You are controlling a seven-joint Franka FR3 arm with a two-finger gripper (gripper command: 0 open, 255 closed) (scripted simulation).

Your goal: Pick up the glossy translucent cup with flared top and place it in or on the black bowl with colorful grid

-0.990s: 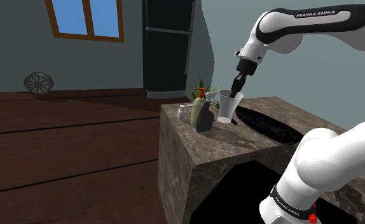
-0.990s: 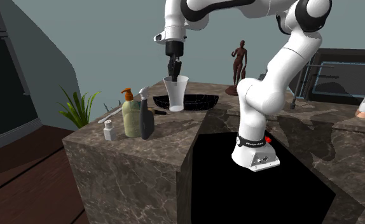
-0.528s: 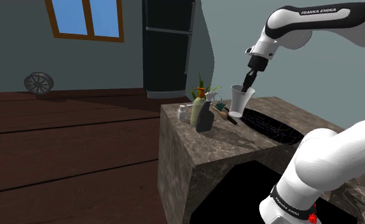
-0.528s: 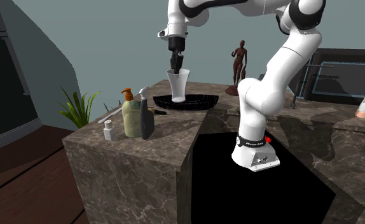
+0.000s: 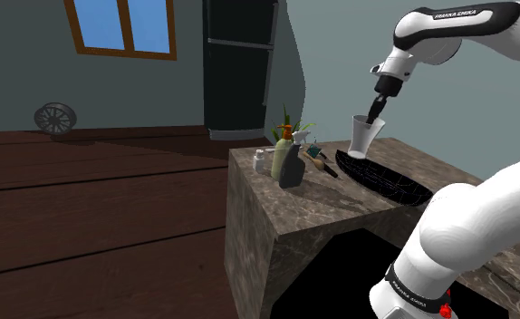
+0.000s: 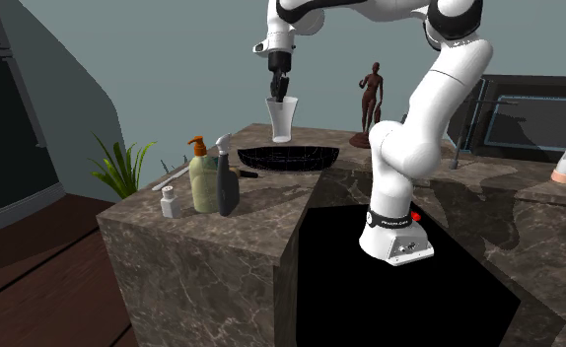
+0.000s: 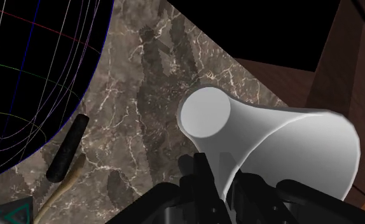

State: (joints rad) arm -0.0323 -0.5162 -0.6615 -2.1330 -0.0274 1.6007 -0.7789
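Whitish and glossy, the flared cup hangs in the air above the counter. The gripper is closed on one side of its wall at the rim, a finger on either face. That thin pinch is your first worry: you hold the cup well off its middle, so a quick move could let it swivel or slide out. In the wrist view its base sits over the bare marble counter, just beside the black bowl with the coloured grid lines, not over it. Let go here and it would likely land on stone, or clip the rim and topple. The bowl looks shallow, so bring the cup over its middle and low before you open. Take care not to knock the rim sideways on the way.
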